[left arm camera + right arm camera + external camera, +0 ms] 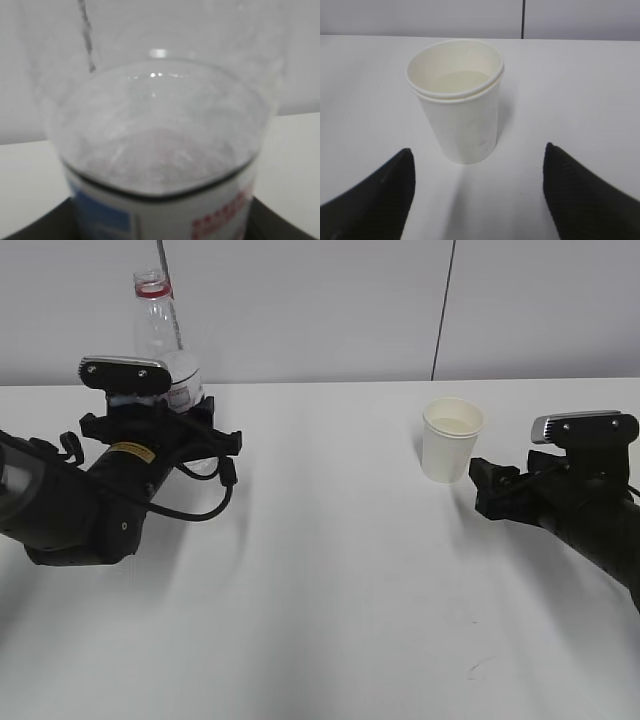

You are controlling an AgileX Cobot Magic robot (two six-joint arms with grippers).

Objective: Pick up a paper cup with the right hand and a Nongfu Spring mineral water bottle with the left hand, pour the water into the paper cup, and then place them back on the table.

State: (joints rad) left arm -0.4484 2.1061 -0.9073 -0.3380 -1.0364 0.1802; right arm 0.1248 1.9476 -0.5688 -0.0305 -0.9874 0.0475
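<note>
a plain pale grey wall point(320, 310) stands behind everything. a thin dark vertical seam point(444, 310) runs down the wall on the right side, and a second dark line point(168, 285) is on the left.

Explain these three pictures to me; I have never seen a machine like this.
This is a robot with two black arms working over a white table. The wide picture looks at the table from the front; the other two come from small cameras mounted on each arm's wrist. The left gripper has its jaws around a clear, capless water bottle with a red neck ring, so its wrist camera shows the bottle very close and blurred. Whether the bottle is lifted cannot be told. The right gripper stands open and holds nothing, its two dark jaws just short of a paper cup standing upright on the table.
</note>
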